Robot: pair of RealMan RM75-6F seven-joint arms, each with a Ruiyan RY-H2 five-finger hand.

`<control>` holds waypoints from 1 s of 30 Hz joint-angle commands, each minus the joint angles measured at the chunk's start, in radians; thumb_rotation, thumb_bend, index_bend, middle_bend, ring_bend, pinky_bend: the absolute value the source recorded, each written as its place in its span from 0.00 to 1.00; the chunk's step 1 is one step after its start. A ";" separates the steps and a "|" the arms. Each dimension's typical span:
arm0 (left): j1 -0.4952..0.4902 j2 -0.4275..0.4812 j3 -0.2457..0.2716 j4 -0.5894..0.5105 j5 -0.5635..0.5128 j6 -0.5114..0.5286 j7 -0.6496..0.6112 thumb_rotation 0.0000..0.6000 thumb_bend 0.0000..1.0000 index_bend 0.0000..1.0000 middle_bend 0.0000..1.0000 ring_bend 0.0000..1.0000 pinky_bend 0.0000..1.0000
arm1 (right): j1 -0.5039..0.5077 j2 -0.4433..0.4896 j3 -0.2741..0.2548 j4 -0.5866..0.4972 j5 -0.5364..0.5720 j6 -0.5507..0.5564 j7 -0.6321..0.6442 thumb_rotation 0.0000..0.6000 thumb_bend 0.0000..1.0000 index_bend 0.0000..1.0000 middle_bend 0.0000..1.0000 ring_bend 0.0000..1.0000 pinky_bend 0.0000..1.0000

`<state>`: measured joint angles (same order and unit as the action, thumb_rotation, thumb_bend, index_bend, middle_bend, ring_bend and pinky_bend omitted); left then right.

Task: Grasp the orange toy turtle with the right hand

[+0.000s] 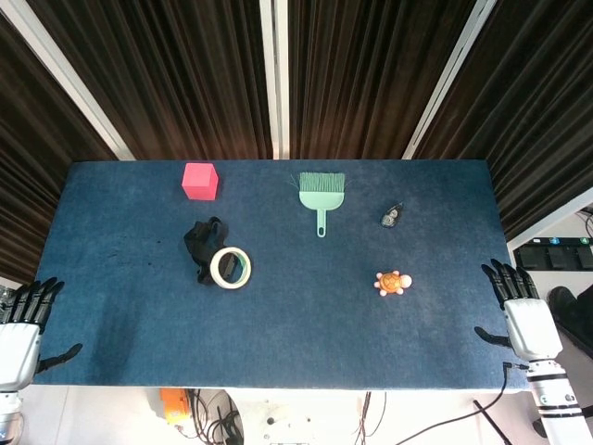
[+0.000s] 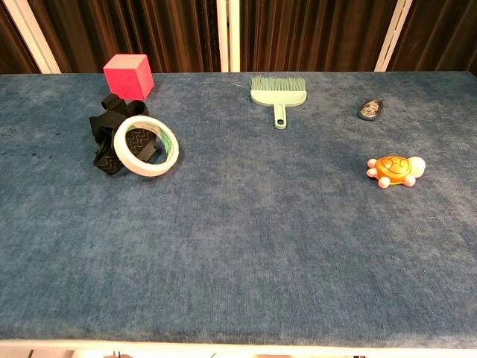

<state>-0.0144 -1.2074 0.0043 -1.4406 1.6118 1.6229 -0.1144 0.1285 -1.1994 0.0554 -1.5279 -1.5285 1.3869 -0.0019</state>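
The orange toy turtle [image 1: 393,282] [image 2: 394,170] lies on the blue table, right of centre, with pink feet and a pale head. My right hand [image 1: 519,313] hovers at the table's right front corner, well right of the turtle and a little nearer, its fingers spread and holding nothing. My left hand [image 1: 20,330] sits off the table's left front corner, fingers apart and empty. Neither hand appears in the chest view.
A roll of tape [image 1: 230,268] leans against a black strap [image 1: 201,243] left of centre. A pink cube [image 1: 199,181] stands at the back left. A green brush [image 1: 321,193] and a small dark fob [image 1: 390,216] lie behind the turtle.
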 commanded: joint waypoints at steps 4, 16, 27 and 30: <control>-0.015 -0.003 -0.003 0.003 0.004 -0.018 -0.006 1.00 0.00 0.07 0.04 0.00 0.05 | 0.119 0.059 0.058 -0.164 0.048 -0.137 -0.225 1.00 0.05 0.00 0.00 0.32 0.46; -0.015 0.001 0.003 0.018 -0.010 -0.037 -0.029 1.00 0.00 0.07 0.04 0.00 0.05 | 0.256 -0.038 0.075 -0.235 0.254 -0.312 -0.560 1.00 0.07 0.13 0.20 0.87 1.00; -0.017 -0.009 0.005 0.047 -0.018 -0.049 -0.056 1.00 0.00 0.07 0.04 0.00 0.05 | 0.331 -0.162 0.079 -0.141 0.361 -0.348 -0.640 1.00 0.10 0.18 0.25 0.89 1.00; -0.017 -0.010 0.006 0.052 -0.020 -0.053 -0.061 1.00 0.00 0.07 0.04 0.00 0.05 | 0.349 -0.196 0.083 -0.109 0.370 -0.349 -0.642 1.00 0.13 0.19 0.26 0.89 1.00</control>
<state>-0.0314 -1.2173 0.0103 -1.3883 1.5917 1.5697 -0.1750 0.4663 -1.3792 0.1347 -1.6534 -1.1663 1.0407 -0.6408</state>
